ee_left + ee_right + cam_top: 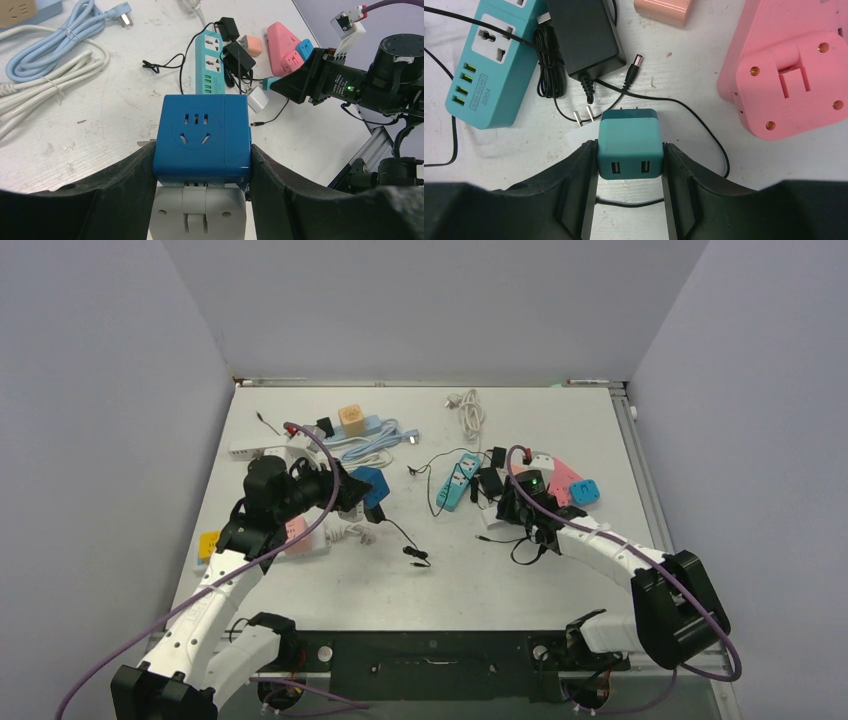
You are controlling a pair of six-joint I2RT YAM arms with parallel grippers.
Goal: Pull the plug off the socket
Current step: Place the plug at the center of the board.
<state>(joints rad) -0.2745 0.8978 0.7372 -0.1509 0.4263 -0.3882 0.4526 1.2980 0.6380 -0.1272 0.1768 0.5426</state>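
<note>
My left gripper (pixel 200 165) is shut on a blue cube socket (pixel 200 135), clamped by its sides. A grey-white plug block (pixel 197 215) sits against the cube's near face. In the top view the cube (pixel 373 485) is left of the table's centre. My right gripper (pixel 629 152) is shut on a teal two-port USB plug (pixel 629 142). Its metal prongs (pixel 629 107) show bare at the far end, in no socket. The plug is held just above the table. The right gripper (pixel 518 502) is right of centre and apart from the cube.
A teal power strip (pixel 494 65), a black adapter (pixel 581 35) with thin black cords, and a pink socket block (pixel 794 65) lie close round the right gripper. Coiled white and light-blue cables (pixel 50 60) lie far left. An orange cube (pixel 351 418) stands at the back.
</note>
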